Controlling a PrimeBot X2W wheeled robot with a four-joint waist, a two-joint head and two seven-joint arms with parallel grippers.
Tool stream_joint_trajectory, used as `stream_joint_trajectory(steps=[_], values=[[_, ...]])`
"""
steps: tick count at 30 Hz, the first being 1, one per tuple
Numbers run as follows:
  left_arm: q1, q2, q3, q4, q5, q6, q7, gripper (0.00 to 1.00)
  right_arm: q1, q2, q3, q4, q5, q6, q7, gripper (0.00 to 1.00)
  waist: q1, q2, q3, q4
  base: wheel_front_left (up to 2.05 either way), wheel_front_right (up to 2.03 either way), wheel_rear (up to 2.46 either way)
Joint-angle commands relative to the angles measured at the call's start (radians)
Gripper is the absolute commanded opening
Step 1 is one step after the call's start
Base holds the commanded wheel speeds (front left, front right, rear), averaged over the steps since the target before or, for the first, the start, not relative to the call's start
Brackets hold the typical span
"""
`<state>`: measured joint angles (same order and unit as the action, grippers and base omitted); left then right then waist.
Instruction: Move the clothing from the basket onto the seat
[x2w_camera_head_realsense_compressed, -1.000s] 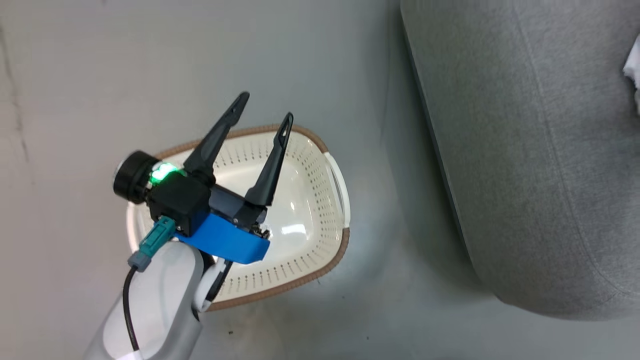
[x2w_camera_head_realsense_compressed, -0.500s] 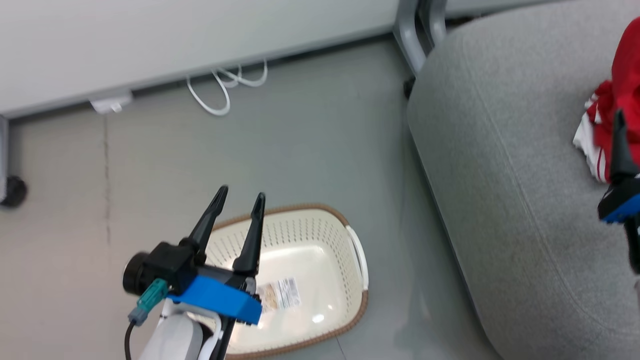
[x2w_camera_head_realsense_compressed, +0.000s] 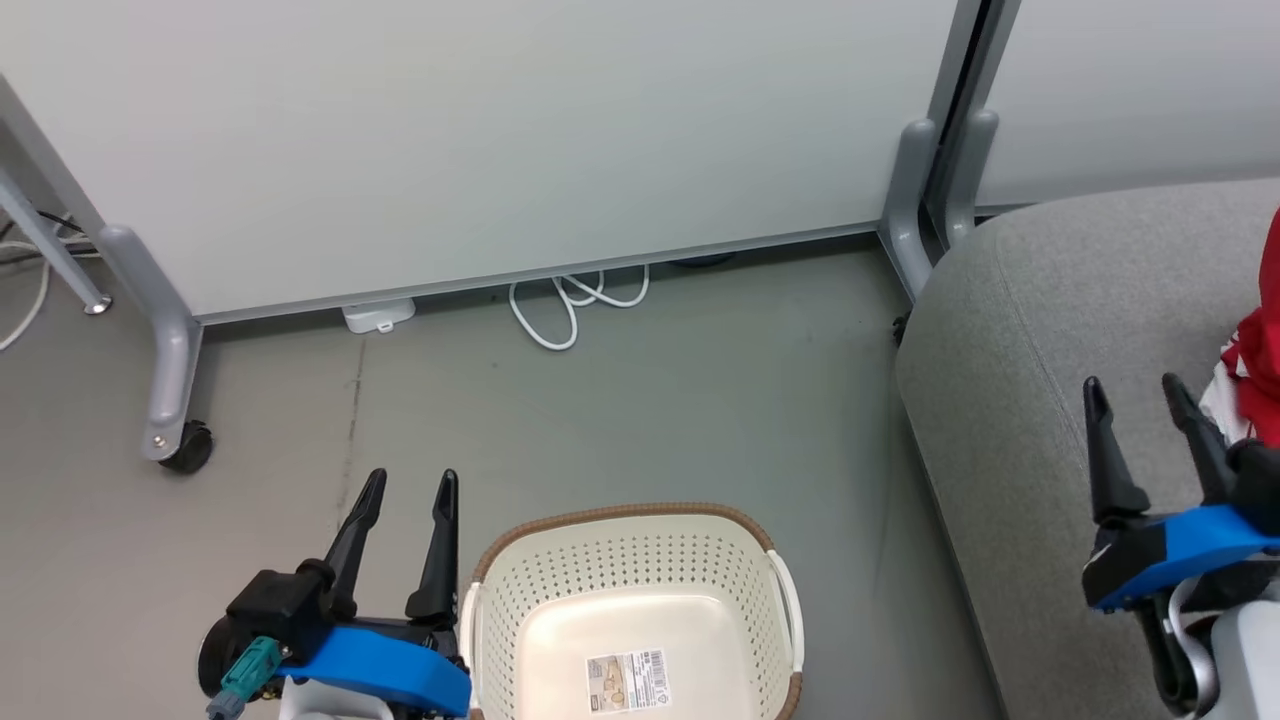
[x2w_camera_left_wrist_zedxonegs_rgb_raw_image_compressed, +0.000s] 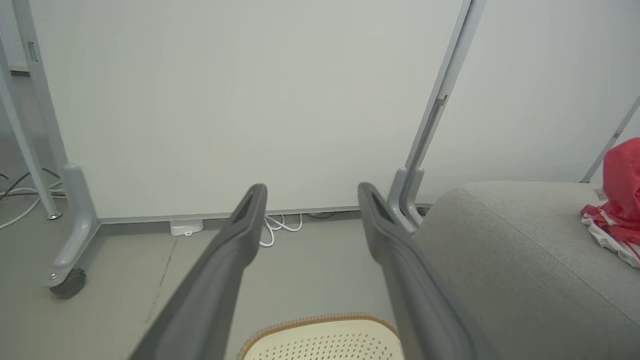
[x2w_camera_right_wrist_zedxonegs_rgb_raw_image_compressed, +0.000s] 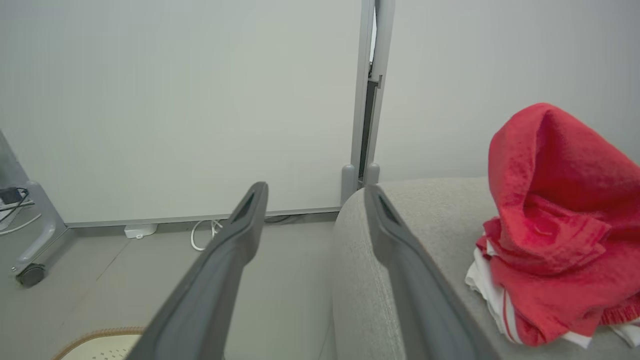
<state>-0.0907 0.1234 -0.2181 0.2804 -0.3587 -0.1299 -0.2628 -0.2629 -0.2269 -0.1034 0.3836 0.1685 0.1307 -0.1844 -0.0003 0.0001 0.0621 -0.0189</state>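
Plainly, clothing: a red heap with white trim lay on the seat, at the right edge of the head view and on the right in both wrist views.
seat: its grey upholstery took up the right side of the head view, and the heap sat back from its rounded front edge.
basket: stood on the floor at bottom centre of the head view, holding no garment, with a paper label on its bottom.
right claw: spread wide and gripping nothing, at lower right over the seat, just beside the heap.
left claw: spread wide and gripping nothing, at lower left, just beside the basket's left handle.
progress: judged complete, or nearly so.
risk: a finger of the right claw might snag the loose fabric on a swing and drag it toward the seat's edge; the left claw might knock the light basket.
surroundings: a white cable and a caster lay by the partition, in the upper half.
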Motion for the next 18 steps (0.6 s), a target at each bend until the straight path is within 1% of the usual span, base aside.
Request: stream_joint_trajectory(steps=[1, 2, 8, 14, 18], values=[[0.015, -0.001, 0.019, 0.007, 0.006, -0.001, -0.003, 1.0, 0.053, 0.029, 0.005, -0.046, -0.008, 0.0, 0.016, 1.0, 0.0003, -0.0001, -0.027, 0.027, 0.0, 0.0, 0.0], [0.015, -0.001, 0.019, 0.007, 0.006, -0.001, -0.003, 1.0, 0.053, 0.029, 0.005, -0.046, -0.008, 0.0, 0.016, 1.0, 0.0003, -0.0001, -0.027, 0.027, 0.0, 0.0, 0.0], [0.038, -0.002, 0.067, 0.026, 0.014, -0.001, -0.003, 1.0, 0.142, 0.101, 0.024, -0.134, -0.023, 0.0, 0.041, 1.0, 0.0003, -0.0001, -0.048, 0.047, 0.0, 0.0, 0.0], [0.046, 0.002, 0.092, 0.046, 0.014, -0.001, -0.003, 1.0, 0.196, 0.14, 0.039, -0.163, -0.028, 0.0, 0.046, 1.0, 0.0003, -0.0001, -0.06, 0.06, 0.0, 0.0, 0.0], [0.048, 0.0, 0.091, 0.057, 0.012, -0.001, -0.003, 1.0, 0.219, 0.157, 0.042, -0.17, -0.023, 0.0, 0.042, 1.0, 0.0003, -0.0001, -0.062, 0.066, 0.0, 0.0, 0.0]])
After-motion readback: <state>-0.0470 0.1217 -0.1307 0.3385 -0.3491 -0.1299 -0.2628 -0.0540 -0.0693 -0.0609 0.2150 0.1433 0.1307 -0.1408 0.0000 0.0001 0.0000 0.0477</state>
